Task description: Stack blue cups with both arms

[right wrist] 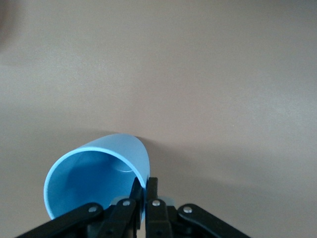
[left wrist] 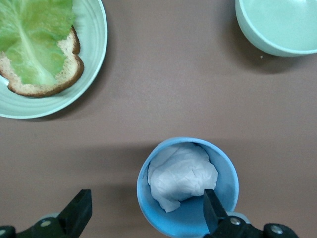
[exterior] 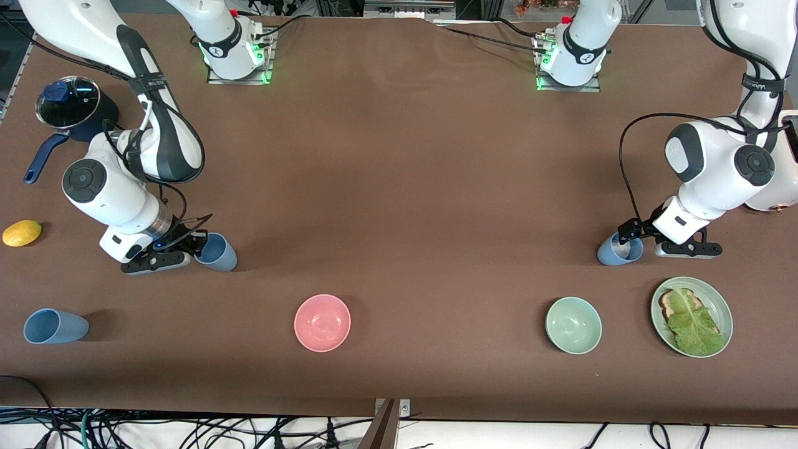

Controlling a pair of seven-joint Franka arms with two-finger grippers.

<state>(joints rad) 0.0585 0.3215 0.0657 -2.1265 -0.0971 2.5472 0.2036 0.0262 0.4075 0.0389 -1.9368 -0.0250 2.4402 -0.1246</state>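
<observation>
- Front view: on the brown cloth-covered table (exterior: 399, 187), the right gripper (exterior: 198, 244) sits low near the right arm's end, its fingers pinched shut on the rim of a tilted light-blue plastic cup (exterior: 218, 252).
- A second light-blue cup (exterior: 53, 326) stands upright near the table's corner at that same end, close to the edge nearest the camera.
- The left gripper (exterior: 648, 244) is down at the left arm's end, its fingers spread wide, one inside and one outside the wall of an upright third blue cup (exterior: 619, 251).
- A round pink bowl (exterior: 322, 322), a pale green bowl (exterior: 573, 325) and a green plate with bread and lettuce (exterior: 717, 299) line the near edge; a yellow lemon (exterior: 22, 233) and a lidded dark blue saucepan (exterior: 68, 109) lie at the right arm's end.
- Left wrist view: the upright cup (left wrist: 188, 218) holds crumpled white paper (left wrist: 181, 176); one black fingertip (left wrist: 212, 206) is inside the rim.
- Right wrist view: closed fingers (right wrist: 151, 193) clamp the tilted cup's (right wrist: 99, 173) wall.
</observation>
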